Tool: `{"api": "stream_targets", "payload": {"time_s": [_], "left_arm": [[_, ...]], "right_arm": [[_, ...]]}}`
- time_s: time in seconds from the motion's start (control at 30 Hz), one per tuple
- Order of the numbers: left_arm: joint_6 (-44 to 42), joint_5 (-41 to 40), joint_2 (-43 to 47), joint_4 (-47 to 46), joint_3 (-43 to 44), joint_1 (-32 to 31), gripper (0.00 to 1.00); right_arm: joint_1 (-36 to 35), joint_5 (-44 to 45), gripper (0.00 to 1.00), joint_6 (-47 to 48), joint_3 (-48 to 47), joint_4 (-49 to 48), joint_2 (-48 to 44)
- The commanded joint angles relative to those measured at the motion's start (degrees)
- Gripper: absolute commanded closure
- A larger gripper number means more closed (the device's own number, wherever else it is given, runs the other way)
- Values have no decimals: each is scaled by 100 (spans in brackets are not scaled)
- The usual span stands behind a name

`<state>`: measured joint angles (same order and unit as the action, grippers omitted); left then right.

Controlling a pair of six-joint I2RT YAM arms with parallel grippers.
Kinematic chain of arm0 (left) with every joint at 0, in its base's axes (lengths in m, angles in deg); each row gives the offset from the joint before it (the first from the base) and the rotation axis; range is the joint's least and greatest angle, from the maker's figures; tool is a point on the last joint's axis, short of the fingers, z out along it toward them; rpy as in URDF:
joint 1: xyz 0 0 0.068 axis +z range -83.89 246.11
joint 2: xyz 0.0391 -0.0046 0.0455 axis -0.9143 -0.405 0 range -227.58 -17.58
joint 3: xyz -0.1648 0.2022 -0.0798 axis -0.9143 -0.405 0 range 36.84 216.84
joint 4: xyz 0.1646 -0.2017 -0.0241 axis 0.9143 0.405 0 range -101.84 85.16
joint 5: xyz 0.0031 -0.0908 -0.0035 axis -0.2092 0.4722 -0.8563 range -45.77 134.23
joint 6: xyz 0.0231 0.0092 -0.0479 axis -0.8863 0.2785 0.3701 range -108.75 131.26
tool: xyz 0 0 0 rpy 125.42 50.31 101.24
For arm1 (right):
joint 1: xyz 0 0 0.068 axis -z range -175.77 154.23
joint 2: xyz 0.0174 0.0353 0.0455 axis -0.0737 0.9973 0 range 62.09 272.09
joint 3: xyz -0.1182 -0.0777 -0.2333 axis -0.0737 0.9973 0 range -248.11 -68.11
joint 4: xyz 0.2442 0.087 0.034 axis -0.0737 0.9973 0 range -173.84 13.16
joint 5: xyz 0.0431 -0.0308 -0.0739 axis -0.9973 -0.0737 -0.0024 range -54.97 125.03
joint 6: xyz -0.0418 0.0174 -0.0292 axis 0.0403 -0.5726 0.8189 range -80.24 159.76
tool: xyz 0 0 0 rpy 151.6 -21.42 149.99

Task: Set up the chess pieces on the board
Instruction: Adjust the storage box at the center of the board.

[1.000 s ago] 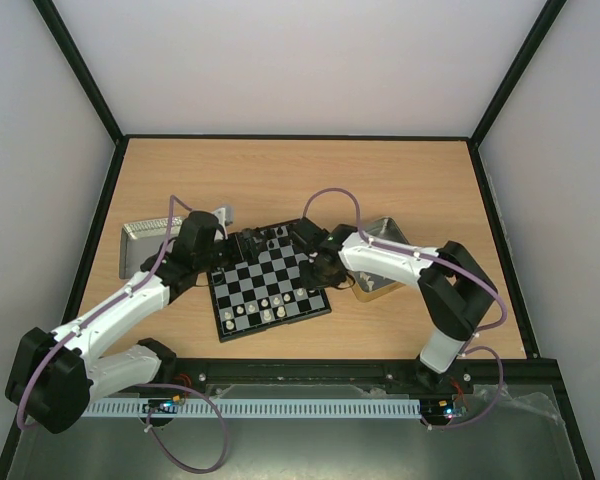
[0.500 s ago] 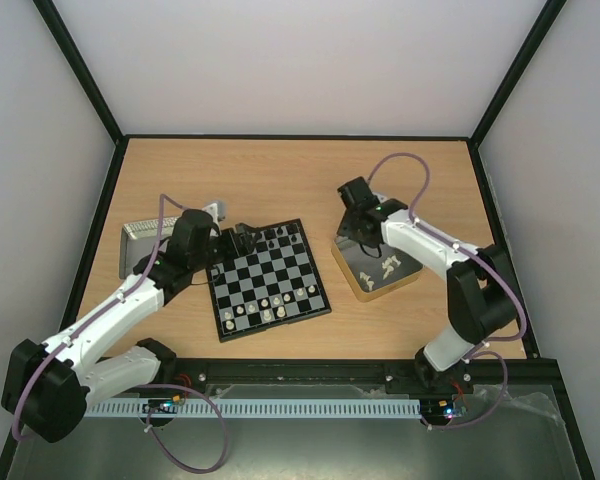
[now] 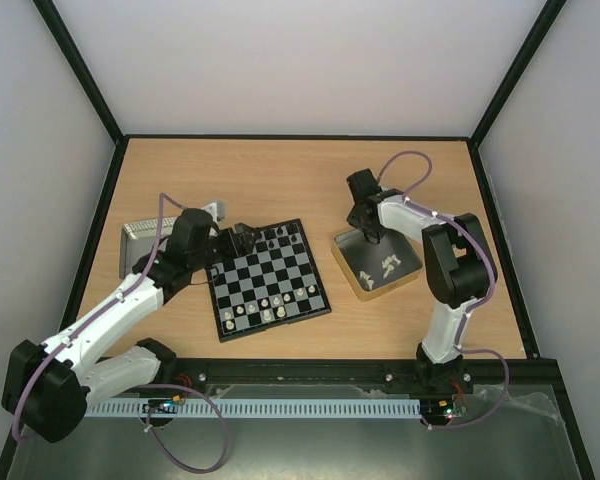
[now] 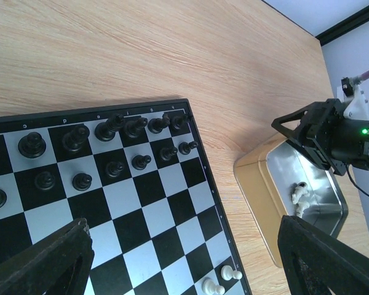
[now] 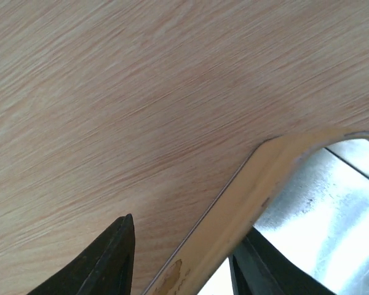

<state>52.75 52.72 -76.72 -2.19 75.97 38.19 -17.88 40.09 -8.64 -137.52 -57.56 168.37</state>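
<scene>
Black side: small black chess pieces [image 4: 111,128] stand in the two far rows of the small square black-and-silver checkered board [image 3: 270,272]. These rows look nearly full, though the wrist view cuts off their left end.
White side: a few small cream-white chess pieces [image 3: 265,306] stand in the near rows, with several squares between them unfilled.
Unplaced stock: a few loose cream-white figurines [image 3: 388,265] lie in the gold-rimmed metal tray [image 3: 352,275], which sits just right of the board and apart from it.
Progress estimate: judged past halfway. The white side is the work left.
Left gripper [image 4: 184,246]: fingers spread wide with nothing between them. It hovers over the board's far edge, toward the left corner, and touches no piece that can be seen.
Right gripper [image 5: 181,261]: fingers parted with no piece between them. It sits low at the tray's far corner, and the gold rim runs across the gap. Whether it touches the rim cannot be told.
Silver metal tray [image 3: 138,235]: sits left of the board, and its contents are not discernible.
</scene>
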Motion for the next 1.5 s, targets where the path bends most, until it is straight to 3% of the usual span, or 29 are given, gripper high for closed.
{"api": "stream_targets", "payload": {"time_s": [0.0,0.33,0.5,0.83,0.93,1.17,1.3,1.47], "left_arm": [[-70,-54,43,63,172,39,16],[-16,89,-5,-43,197,59,16],[-9,100,-49,-51,173,59,17],[-18,118,-91,-69,178,59,16],[-5,129,-101,-69,184,59,17],[-10,135,-103,-69,224,64,16],[-16,151,-124,-86,242,68,16],[-26,244,-165,-153,269,68,17]], "right_arm": [[22,-98,65,568,-156,-207,79],[-14,-559,79,1773,-122,-145,-82],[-262,-1323,79,2448,-87,-64,-134],[-738,-1842,79,3183,40,289,-281],[-755,-1759,72,3120,68,346,-484],[-748,-619,57,2427,303,187,-1404],[-681,43,56,2029,840,-7,-2058],[-348,-24,61,1735,1441,-44,-2182]]}}
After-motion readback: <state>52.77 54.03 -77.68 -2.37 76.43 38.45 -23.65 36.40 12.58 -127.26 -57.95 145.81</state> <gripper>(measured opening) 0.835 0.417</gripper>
